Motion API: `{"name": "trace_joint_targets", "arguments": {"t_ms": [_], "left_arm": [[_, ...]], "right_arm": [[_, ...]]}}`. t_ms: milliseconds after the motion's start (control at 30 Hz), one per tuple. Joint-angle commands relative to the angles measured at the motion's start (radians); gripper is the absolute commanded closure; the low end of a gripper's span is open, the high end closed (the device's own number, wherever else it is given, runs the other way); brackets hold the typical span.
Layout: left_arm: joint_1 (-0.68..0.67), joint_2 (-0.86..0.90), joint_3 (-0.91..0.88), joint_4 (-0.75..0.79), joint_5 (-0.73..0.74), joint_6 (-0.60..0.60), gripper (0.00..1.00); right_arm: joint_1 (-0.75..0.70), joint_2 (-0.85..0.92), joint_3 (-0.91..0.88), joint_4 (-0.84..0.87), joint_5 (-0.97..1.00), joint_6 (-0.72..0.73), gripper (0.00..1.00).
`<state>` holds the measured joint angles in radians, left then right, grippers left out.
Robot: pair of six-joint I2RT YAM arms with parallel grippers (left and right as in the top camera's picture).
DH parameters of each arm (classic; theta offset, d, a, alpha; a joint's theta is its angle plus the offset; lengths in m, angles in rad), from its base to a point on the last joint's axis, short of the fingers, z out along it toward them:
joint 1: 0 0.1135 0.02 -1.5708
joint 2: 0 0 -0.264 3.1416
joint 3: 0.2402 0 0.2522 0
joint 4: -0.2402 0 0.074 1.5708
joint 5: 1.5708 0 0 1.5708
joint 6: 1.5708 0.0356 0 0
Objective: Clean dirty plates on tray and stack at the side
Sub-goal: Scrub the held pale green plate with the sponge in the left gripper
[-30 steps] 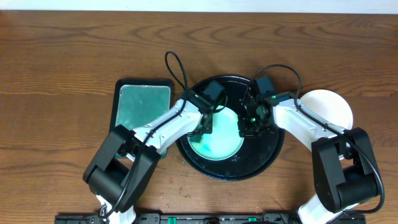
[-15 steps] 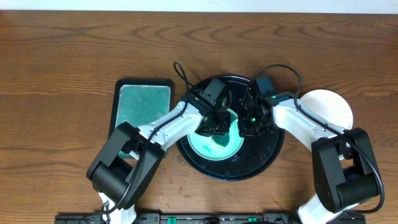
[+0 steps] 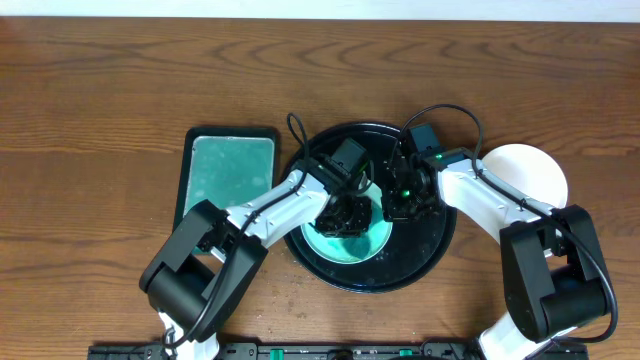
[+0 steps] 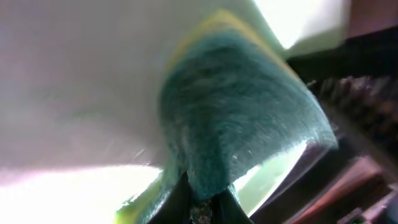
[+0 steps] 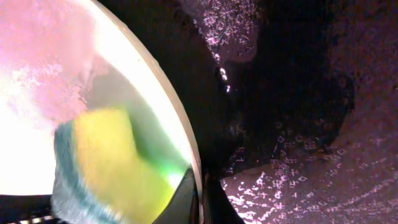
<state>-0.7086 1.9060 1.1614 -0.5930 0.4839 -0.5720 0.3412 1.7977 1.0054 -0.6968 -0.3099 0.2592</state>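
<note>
A pale mint-green plate [image 3: 357, 246] lies in the black tray [image 3: 432, 243]. My left gripper [image 3: 345, 213] is shut on a green and yellow sponge [image 4: 242, 118] and presses it on the plate [image 4: 81, 81], covering most of it from above. My right gripper [image 3: 397, 203] is shut on the plate's right rim; in the right wrist view the jaws pinch the rim [image 5: 200, 200], with the sponge [image 5: 106, 168] on the plate [image 5: 37, 112] and the wet tray [image 5: 292, 93] beside it. A white plate [image 3: 528, 175] lies on the table right of the tray. No other mint plate shows.
A rectangular black-rimmed green pad [image 3: 228, 172] lies just left of the tray. Both arms reach in from the front edge, and their cables loop over the tray's back rim.
My left gripper has moved the sponge rightward and toward the front across the plate. The right gripper has stayed on the rim.
</note>
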Motion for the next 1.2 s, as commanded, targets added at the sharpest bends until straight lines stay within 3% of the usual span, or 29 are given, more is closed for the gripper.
{"name": "trace_joint_targets", "arguments": {"t_ms": [0, 267, 500, 567, 767, 1000, 1167], "left_arm": [[0.000, 0.032, -0.039, -0.129, -0.229, -0.024, 0.93], [0.011, -0.015, 0.038, -0.294, -0.737, -0.033, 0.93], [0.013, -0.015, 0.061, -0.283, -0.861, 0.003, 0.93], [0.013, -0.015, 0.061, -0.254, -0.806, 0.003, 0.93], [0.013, 0.011, 0.053, -0.089, -0.434, 0.000, 0.93], [0.013, 0.127, 0.054, 0.061, -0.102, -0.009, 0.93], [0.005, 0.144, 0.054, 0.123, 0.059, -0.008, 0.93]], "right_arm": [[0.010, 0.029, -0.008, -0.003, 0.014, -0.002, 0.99], [0.010, 0.029, -0.008, -0.002, 0.014, -0.002, 0.99], [0.010, 0.029, -0.008, -0.002, 0.018, -0.002, 0.99], [0.010, 0.029, -0.008, -0.002, 0.018, -0.002, 0.99], [0.010, 0.029, -0.008, -0.002, 0.021, -0.002, 0.99], [0.011, 0.029, -0.008, -0.003, 0.021, -0.002, 0.99], [0.012, 0.029, -0.008, -0.002, 0.021, -0.002, 0.99]]}}
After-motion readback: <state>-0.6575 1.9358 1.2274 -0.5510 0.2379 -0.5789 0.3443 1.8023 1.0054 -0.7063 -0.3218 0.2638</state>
